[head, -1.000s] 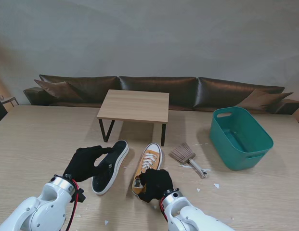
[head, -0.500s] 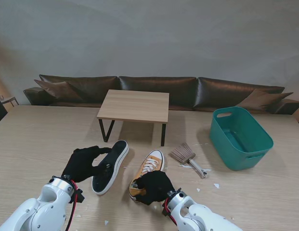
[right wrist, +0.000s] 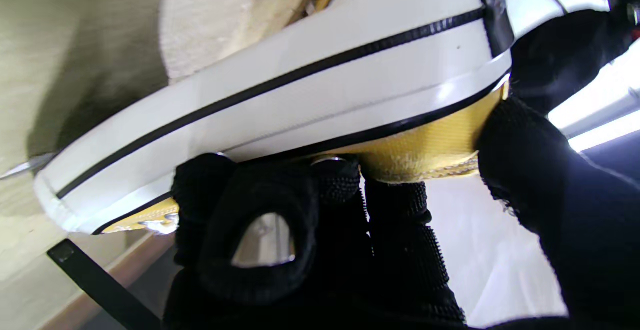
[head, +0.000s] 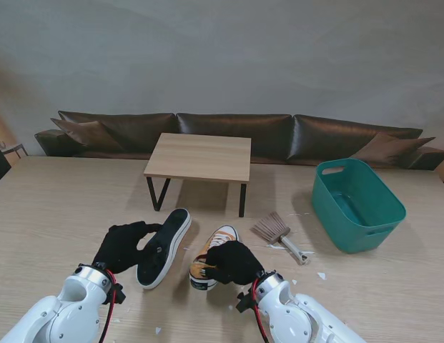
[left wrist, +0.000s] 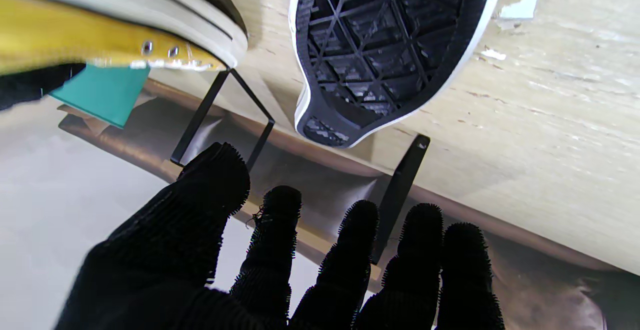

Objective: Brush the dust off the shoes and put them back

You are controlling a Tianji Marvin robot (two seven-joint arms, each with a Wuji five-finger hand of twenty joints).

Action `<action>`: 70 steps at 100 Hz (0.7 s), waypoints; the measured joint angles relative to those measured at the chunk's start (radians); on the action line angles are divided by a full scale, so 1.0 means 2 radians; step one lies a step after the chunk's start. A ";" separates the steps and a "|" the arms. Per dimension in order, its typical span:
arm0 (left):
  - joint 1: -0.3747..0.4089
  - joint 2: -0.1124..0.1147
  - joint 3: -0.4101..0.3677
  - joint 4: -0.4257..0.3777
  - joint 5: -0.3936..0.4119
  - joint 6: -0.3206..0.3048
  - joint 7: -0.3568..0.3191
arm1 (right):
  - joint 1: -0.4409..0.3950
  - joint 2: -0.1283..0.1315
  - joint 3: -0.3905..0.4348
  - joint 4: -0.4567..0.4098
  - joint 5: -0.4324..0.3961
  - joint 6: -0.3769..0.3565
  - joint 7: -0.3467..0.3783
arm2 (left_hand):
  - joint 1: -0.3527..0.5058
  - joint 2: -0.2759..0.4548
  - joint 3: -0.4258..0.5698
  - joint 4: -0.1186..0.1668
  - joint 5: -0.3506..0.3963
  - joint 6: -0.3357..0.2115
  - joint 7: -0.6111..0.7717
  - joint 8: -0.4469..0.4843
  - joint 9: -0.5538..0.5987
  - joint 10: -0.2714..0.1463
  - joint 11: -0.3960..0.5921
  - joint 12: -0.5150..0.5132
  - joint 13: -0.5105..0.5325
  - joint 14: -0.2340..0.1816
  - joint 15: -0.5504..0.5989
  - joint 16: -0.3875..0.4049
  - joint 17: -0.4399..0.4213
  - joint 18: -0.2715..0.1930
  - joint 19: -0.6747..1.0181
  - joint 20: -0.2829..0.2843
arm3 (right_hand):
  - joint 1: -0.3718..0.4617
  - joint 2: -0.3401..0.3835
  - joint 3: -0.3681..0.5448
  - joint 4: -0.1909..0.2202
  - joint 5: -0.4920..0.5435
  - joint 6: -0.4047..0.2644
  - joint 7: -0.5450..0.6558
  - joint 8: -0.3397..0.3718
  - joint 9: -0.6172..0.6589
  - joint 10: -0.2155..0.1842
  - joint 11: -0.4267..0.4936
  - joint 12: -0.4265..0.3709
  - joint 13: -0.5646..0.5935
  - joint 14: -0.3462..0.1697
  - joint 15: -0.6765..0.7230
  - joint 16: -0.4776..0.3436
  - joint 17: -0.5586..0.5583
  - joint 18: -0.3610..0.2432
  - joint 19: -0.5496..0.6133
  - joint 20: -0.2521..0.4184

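The light wood table [head: 57,207] carries several things in the stand's view. A small wooden bench [head: 200,157] on black legs stands on it at the far middle. Nearer the robot, a black slip-on shoe [head: 166,245] lies on the table with its toe pointing away; the left wrist view shows its lattice-patterned sole. Just to its right, the yellow sneaker [head: 207,259] is tilted, and whether any part of it touches the surface cannot be told. A hand brush [head: 279,235] lies farther right, bristles toward the bench. A teal basket [head: 357,206] stands at the right. Small white scraps [head: 321,275] dot the wood around the brush and shoes.
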 measured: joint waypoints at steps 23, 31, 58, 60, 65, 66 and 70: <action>-0.006 0.003 0.014 0.005 0.000 0.003 -0.013 | -0.004 -0.003 0.015 -0.027 0.057 0.026 0.024 | 0.000 0.000 0.000 0.000 0.000 0.000 0.000 0.000 0.000 0.000 0.000 0.000 0.000 0.000 -0.004 0.000 0.000 0.000 -0.006 0.000 | 0.002 -0.007 0.011 0.000 0.012 0.004 -0.004 0.012 0.007 0.004 -0.002 0.007 0.004 0.004 0.009 0.005 0.004 0.006 0.000 0.012; -0.007 0.004 0.020 0.006 -0.002 0.003 -0.019 | -0.004 -0.005 0.016 -0.029 0.075 0.032 0.026 | 0.010 0.000 0.003 0.000 0.000 -0.002 0.000 0.000 0.000 0.000 0.000 0.000 0.000 0.000 -0.004 0.000 0.000 0.000 -0.006 0.000 | 0.002 -0.007 0.011 0.000 0.013 0.004 -0.004 0.012 0.007 0.004 -0.002 0.009 0.004 0.005 0.010 0.005 0.004 0.006 0.000 0.012; -0.016 0.011 0.044 0.020 0.033 -0.018 -0.033 | 0.004 -0.009 0.018 -0.034 0.103 0.055 0.040 | 0.005 -0.058 0.068 0.000 -0.066 -0.032 -0.042 -0.040 -0.048 -0.009 -0.004 0.016 -0.026 -0.031 -0.003 0.011 -0.021 -0.013 -0.013 0.013 | 0.002 -0.007 0.011 0.000 0.019 0.004 -0.004 0.014 0.009 0.004 -0.003 0.012 0.004 0.005 0.014 0.010 0.012 0.006 0.004 0.012; -0.017 0.011 0.046 0.021 0.034 -0.018 -0.035 | 0.004 -0.010 0.018 -0.035 0.106 0.057 0.040 | 0.004 -0.061 0.068 0.000 -0.073 -0.032 -0.041 -0.042 -0.055 -0.010 -0.003 0.019 -0.030 -0.033 -0.005 0.009 -0.025 -0.015 -0.014 0.013 | 0.002 -0.007 0.011 0.000 0.019 0.004 -0.004 0.014 0.009 0.004 -0.003 0.012 0.004 0.005 0.014 0.010 0.012 0.007 0.004 0.012; -0.020 0.012 0.050 0.023 0.032 -0.019 -0.039 | 0.005 -0.012 0.020 -0.036 0.118 0.061 0.040 | -0.012 -0.069 0.069 0.000 -0.091 -0.032 -0.049 -0.049 -0.069 -0.011 -0.009 0.014 -0.046 -0.038 -0.009 0.011 -0.033 -0.020 -0.019 0.013 | 0.002 -0.007 0.011 0.000 0.019 0.004 -0.004 0.015 0.009 0.004 -0.003 0.012 0.004 0.005 0.014 0.010 0.014 0.008 0.004 0.012; -0.020 0.012 0.051 0.024 0.032 -0.019 -0.040 | 0.005 -0.012 0.021 -0.037 0.120 0.062 0.041 | -0.012 -0.073 0.070 0.000 -0.097 -0.032 -0.049 -0.051 -0.074 -0.011 -0.012 0.016 -0.042 -0.038 -0.003 0.019 -0.034 -0.022 -0.020 0.013 | 0.002 -0.007 0.011 0.000 0.019 0.004 -0.004 0.015 0.009 0.004 -0.003 0.012 0.004 0.005 0.014 0.010 0.014 0.008 0.004 0.012; -0.023 0.013 0.054 0.026 0.029 -0.019 -0.042 | 0.006 -0.013 0.024 -0.039 0.132 0.065 0.042 | -0.012 -0.073 0.072 0.000 -0.105 -0.032 -0.052 -0.054 -0.082 -0.011 -0.009 0.018 -0.055 -0.040 -0.009 0.015 -0.037 -0.024 -0.024 0.013 | 0.005 -0.007 0.011 0.000 0.019 0.004 -0.004 0.015 0.009 0.004 -0.004 0.012 0.004 0.005 0.014 0.010 0.014 0.010 0.004 0.012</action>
